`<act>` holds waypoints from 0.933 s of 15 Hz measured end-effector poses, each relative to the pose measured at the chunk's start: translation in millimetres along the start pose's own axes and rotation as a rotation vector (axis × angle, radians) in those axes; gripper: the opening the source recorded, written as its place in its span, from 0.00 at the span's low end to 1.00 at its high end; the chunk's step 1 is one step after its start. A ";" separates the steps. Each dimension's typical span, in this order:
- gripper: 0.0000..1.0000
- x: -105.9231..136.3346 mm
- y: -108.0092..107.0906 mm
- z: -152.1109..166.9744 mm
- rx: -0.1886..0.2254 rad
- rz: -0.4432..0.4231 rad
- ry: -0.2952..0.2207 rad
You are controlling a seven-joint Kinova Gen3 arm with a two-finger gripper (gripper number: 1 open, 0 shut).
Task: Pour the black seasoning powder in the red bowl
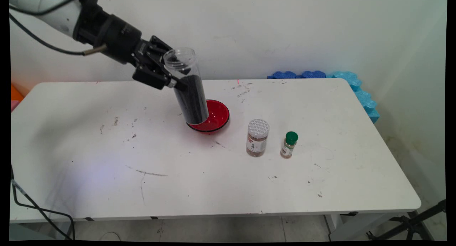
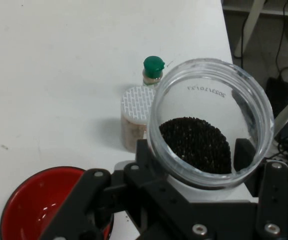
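Observation:
My gripper (image 1: 170, 74) is shut on a tall clear jar (image 1: 187, 85) that has no lid and is mostly full of dark grains. The jar is tilted, its open mouth up and to the left, its base hanging over the near left rim of a red bowl (image 1: 216, 116). The bowl looks empty. In the hand view the jar (image 2: 211, 120) fills the middle, with the dark grains (image 2: 196, 145) visible through its mouth, and the red bowl (image 2: 36, 205) lies at the lower left.
To the right of the bowl stand a spice jar with a white patterned lid (image 1: 257, 137) and a small bottle with a green cap (image 1: 289, 144). Blue foam pieces (image 1: 352, 85) lie off the table's far right corner. Both jars appear in the hand view behind the held jar.

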 end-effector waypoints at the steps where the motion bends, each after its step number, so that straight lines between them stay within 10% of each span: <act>1: 0.00 2.6 -0.9 -2.8 -0.002 -0.013 0.002; 14: 0.00 6.5 -19.0 -1.5 0.001 -0.304 -0.026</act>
